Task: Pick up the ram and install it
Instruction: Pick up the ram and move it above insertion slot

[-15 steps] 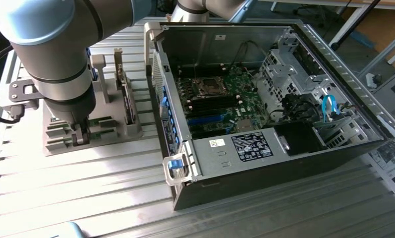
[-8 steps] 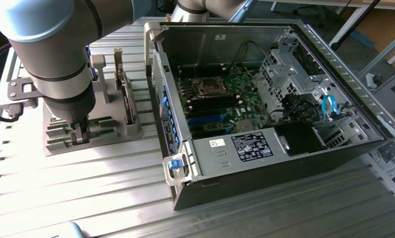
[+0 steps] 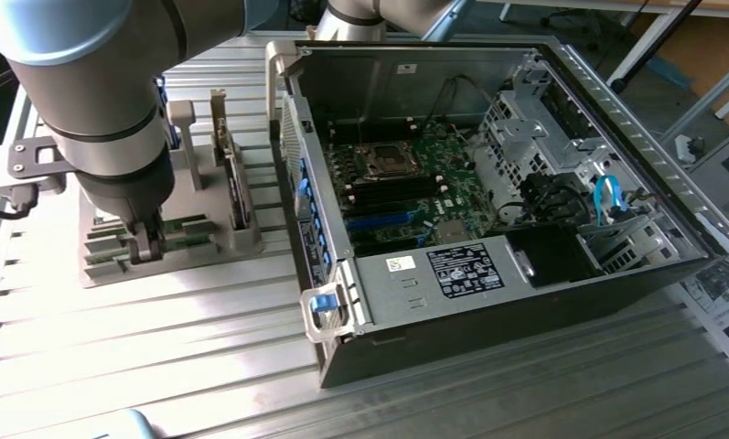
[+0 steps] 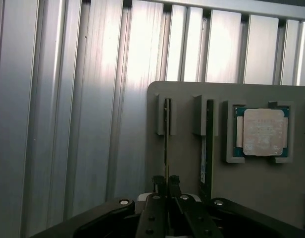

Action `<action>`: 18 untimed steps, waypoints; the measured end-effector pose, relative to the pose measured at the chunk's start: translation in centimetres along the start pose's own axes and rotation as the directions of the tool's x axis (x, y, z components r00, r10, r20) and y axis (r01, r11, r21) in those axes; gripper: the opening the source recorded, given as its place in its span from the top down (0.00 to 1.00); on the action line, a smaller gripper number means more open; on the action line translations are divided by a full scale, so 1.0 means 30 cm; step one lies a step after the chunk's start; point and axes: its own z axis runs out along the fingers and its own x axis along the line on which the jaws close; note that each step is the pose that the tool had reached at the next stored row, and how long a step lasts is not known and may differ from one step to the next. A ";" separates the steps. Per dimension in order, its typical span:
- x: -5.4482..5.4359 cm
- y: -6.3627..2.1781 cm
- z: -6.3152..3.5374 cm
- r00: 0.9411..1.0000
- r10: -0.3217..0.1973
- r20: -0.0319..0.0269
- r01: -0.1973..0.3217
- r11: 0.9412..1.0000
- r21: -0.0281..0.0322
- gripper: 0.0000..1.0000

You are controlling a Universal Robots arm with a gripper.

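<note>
The ram (image 4: 167, 130) stands on edge in a slot of the grey holder (image 4: 186, 163), seen as a thin green strip. My gripper (image 4: 167, 180) is shut on its middle, with a black finger (image 4: 174, 184) pressed on each side. A second stick like it (image 4: 208, 144) stands in the neighbouring slot. In the exterior view my gripper (image 3: 144, 247) points straight down into the holder (image 3: 105, 273) at the exterior view's left, beside the open computer case (image 3: 462, 274). The motherboard's dark memory slots (image 3: 395, 190) lie inside the case.
A square silver CPU chip (image 4: 264, 132) sits in a pocket of the holder beyond the second stick. Tall brackets with an upright dark part (image 3: 232, 178) rise between my gripper and the case wall (image 3: 294, 155). The ribbed metal table (image 3: 156, 347) runs all around.
</note>
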 end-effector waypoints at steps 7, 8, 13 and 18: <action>-0.001 0.001 -0.026 1.000 0.000 0.000 0.000 1.000 0.000 0.87; -0.001 0.001 -0.030 1.000 0.000 0.000 0.000 1.000 0.000 0.87; -0.002 0.002 -0.046 1.000 0.000 0.000 0.000 1.000 0.000 0.87; -0.003 0.003 -0.061 1.000 0.000 0.000 0.000 1.000 0.000 0.87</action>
